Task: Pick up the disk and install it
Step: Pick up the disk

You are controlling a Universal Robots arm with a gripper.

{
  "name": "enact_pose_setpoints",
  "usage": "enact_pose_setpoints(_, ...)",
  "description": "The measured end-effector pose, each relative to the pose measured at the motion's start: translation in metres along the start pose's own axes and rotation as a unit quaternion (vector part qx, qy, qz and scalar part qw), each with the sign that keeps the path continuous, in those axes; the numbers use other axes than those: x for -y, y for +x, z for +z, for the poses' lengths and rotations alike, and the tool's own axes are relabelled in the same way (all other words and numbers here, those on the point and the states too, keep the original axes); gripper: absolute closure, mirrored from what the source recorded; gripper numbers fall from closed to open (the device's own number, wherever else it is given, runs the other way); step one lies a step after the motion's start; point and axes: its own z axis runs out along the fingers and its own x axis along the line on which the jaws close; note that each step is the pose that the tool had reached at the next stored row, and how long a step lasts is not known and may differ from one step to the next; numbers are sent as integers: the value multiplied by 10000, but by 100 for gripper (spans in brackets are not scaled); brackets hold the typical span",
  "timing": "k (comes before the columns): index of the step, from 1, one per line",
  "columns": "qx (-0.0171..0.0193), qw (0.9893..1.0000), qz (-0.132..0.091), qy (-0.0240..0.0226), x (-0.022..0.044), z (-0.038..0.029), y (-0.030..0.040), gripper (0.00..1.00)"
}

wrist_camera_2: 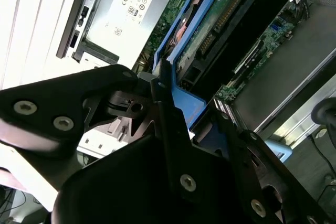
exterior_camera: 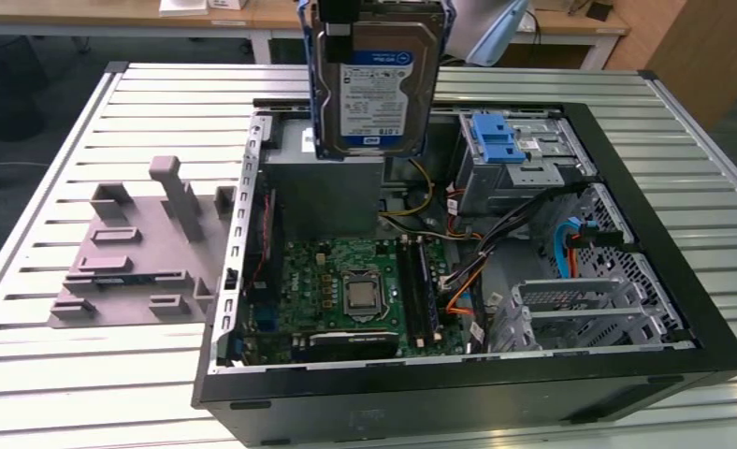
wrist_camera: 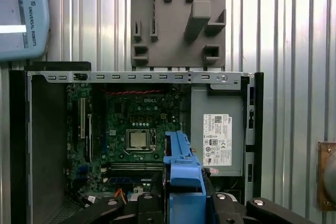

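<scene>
In the exterior view the disk [exterior_camera: 378, 84] hangs upright in the air. Its blue-and-white label faces the camera and blue rails run down its two long edges. A dark part of the gripper [exterior_camera: 339, 11] meets it at its upper end, at the picture's edge. The disk is raised over the open computer case [exterior_camera: 668, 309]. It appears in front of the grey power supply box [exterior_camera: 325, 192] and to the exterior view's left of the silver drive cage [exterior_camera: 525, 173] with its blue latch [exterior_camera: 499, 140]. The green motherboard [exterior_camera: 350, 285] lies on the case floor, nearer the camera. The case stands on a slatted metal desk [exterior_camera: 44, 365]. A grey moulded fixture [exterior_camera: 132, 257] lies on the desk just beside the case, at the exterior view's left.

In the second wrist view the black jaws are closed on the disk, narrow, pressing against a blue rail [wrist_camera_2: 184, 106]. The disk's underside, with its green circuit board [wrist_camera_2: 223, 11], runs away from the camera. Past it are the power supply box [wrist_camera_2: 123, 11], which carries a white sticker, and part of the motherboard.

The first wrist view looks down into the case. The blue rail [wrist_camera: 184, 177] is held between the jaws, over the edge of the motherboard [wrist_camera: 131, 129] and just beside the power supply box [wrist_camera: 218, 135]. Beyond the case wall the fixture [wrist_camera: 178, 19] lies on the desk [wrist_camera: 294, 51]. A pale blue control unit [wrist_camera: 21, 19] lies near a corner of the case.
</scene>
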Motion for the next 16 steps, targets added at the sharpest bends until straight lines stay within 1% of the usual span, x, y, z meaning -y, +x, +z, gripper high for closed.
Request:
enact_pose_setpoints(4, 0, 10000, 2, 0, 69, 3, 10, 64)
enact_pose_setpoints(8, 0, 10000, 1, 0, 157, 4, 18, 64)
enact_pose_setpoints(11, 0, 10000, 4, 0, 176, 6, 24, 64)
enact_pose_setpoints(13, -1, 10000, 7, -1, 180, 7, 55, 64)
enact_pose_setpoints(16, 0, 10000, 9, 0, 184, 14, 122, 64)
